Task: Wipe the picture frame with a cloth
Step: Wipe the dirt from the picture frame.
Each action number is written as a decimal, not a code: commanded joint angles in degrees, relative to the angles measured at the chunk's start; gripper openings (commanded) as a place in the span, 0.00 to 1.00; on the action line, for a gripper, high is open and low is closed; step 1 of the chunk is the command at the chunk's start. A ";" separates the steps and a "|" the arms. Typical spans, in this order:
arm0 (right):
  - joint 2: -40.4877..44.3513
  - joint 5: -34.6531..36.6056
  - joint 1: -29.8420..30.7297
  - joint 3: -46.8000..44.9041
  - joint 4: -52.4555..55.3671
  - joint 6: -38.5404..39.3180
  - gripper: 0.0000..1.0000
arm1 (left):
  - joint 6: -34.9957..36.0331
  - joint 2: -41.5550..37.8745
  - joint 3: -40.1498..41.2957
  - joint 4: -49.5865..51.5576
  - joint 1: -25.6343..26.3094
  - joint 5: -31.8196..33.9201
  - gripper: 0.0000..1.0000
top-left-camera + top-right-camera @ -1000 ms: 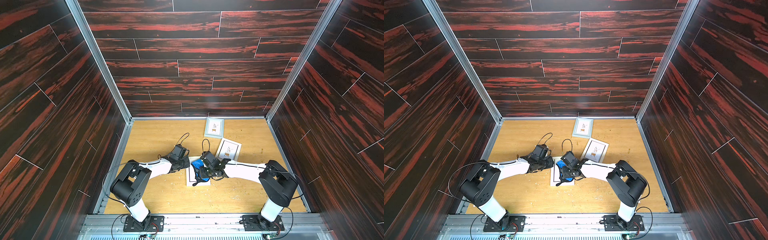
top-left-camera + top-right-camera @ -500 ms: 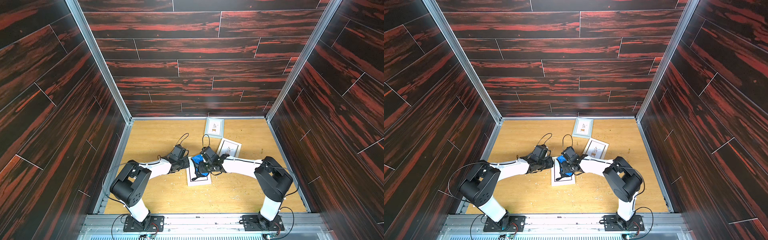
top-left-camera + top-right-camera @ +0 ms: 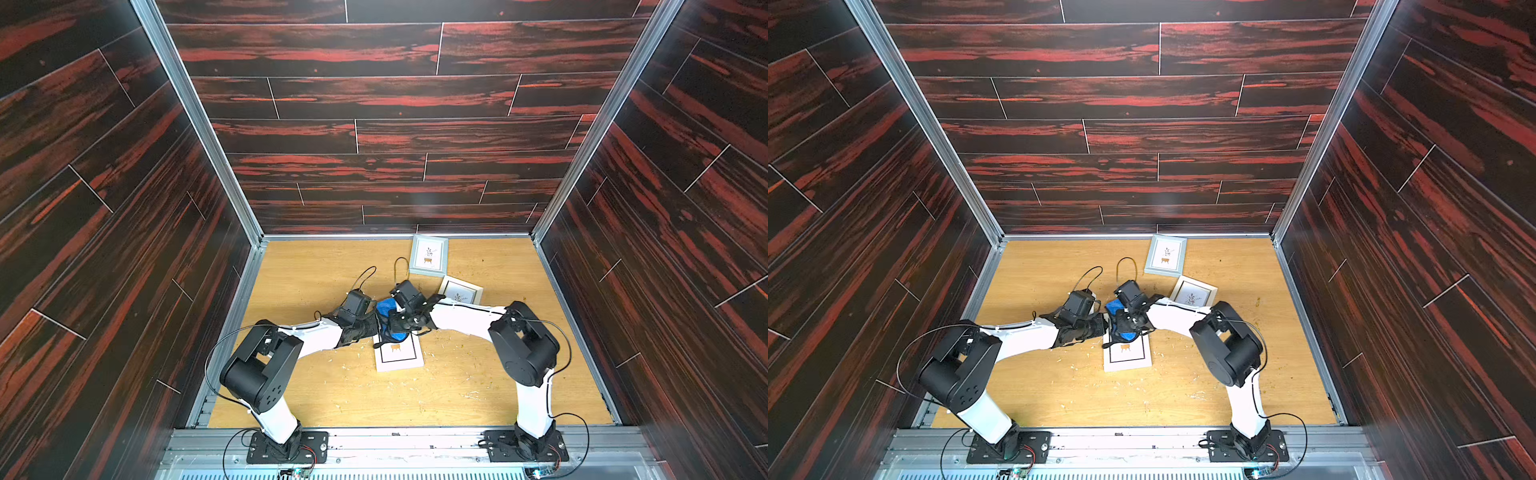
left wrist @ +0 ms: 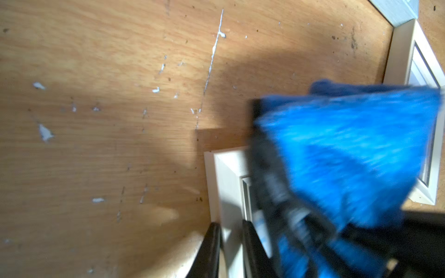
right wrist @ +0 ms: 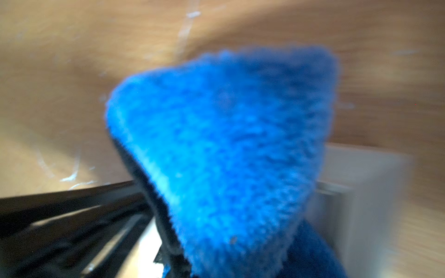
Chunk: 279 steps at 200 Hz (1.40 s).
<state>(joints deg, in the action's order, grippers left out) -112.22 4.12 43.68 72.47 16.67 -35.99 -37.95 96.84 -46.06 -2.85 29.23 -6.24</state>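
Note:
The white picture frame (image 3: 398,354) lies flat in the middle of the wooden table in both top views. My left gripper (image 4: 230,249) is shut on the frame's left rail near its far corner, one black finger (image 4: 212,250) on each side of the rail. Bunched over the frame's far end is the bright blue cloth (image 3: 386,309), with my right gripper (image 3: 394,324) shut on it. The fluffy cloth (image 5: 228,144) fills the right wrist view and hides that gripper's fingertips. In the left wrist view the cloth (image 4: 349,156) is blurred, with its black edging hanging over the frame (image 4: 228,173).
A grey-blue framed picture (image 3: 429,255) lies by the back wall. A cream framed picture (image 3: 460,291) lies just behind my right forearm. White flecks are scattered on the table (image 3: 332,395). Dark panelled walls close in three sides.
My right gripper has carried the cloth along the frame toward its far end, away from the arm bases. The left gripper has kept its hold and not moved.

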 commanded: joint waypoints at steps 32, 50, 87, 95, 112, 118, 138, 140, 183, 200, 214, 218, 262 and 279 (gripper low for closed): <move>-3.65 1.07 2.71 3.08 2.67 -1.01 0.00 | 0.33 3.09 0.19 5.70 0.30 0.13 0.21; -7.71 0.90 4.98 9.16 5.65 -1.38 0.00 | 0.42 2.53 0.32 6.10 0.30 0.62 0.21; -2.96 4.37 -0.79 2.51 5.78 -2.73 0.00 | 1.04 1.78 1.06 6.64 0.29 1.58 0.21; -1.42 3.78 -2.79 -0.12 4.71 -2.63 0.00 | 1.11 1.84 1.06 6.63 0.30 1.58 0.21; 0.03 3.60 -4.01 -2.33 3.84 -2.15 0.00 | 1.12 2.04 0.81 6.55 0.30 1.43 0.21; -0.06 2.82 -3.60 -2.19 3.49 -2.16 0.00 | 1.19 2.12 0.72 6.53 0.30 1.49 0.21; -2.17 -1.36 0.16 0.43 1.03 -2.64 0.00 | 1.22 2.22 0.37 6.88 0.30 1.54 0.21; -2.62 -1.56 0.66 1.11 1.07 -2.67 0.00 | 1.33 2.22 0.36 7.01 0.30 1.57 0.21; -6.45 0.92 3.13 8.52 6.24 -2.55 0.00 | 1.31 1.86 0.71 7.34 0.30 2.13 0.21; -3.81 2.18 -0.73 3.90 6.06 -2.67 0.00 | 1.37 1.80 0.80 7.18 0.30 2.13 0.21; -1.46 1.83 -3.71 -0.51 4.21 -2.45 0.00 | 1.31 1.83 0.80 7.08 0.30 2.16 0.21; -0.99 1.77 -4.15 -1.29 3.88 -2.51 0.00 | 1.33 1.85 0.81 7.06 0.30 2.20 0.21; -4.66 -1.66 2.91 5.03 3.03 -2.42 0.00 | 1.58 1.61 0.39 7.77 0.30 2.63 0.21; -7.27 -1.14 4.90 9.93 6.18 -2.46 0.00 | 1.93 1.12 0.45 8.34 0.30 3.37 0.21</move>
<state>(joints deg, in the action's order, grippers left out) -115.09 3.60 44.29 77.21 18.15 -38.37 -37.45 97.43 -46.76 -3.03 29.98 -5.87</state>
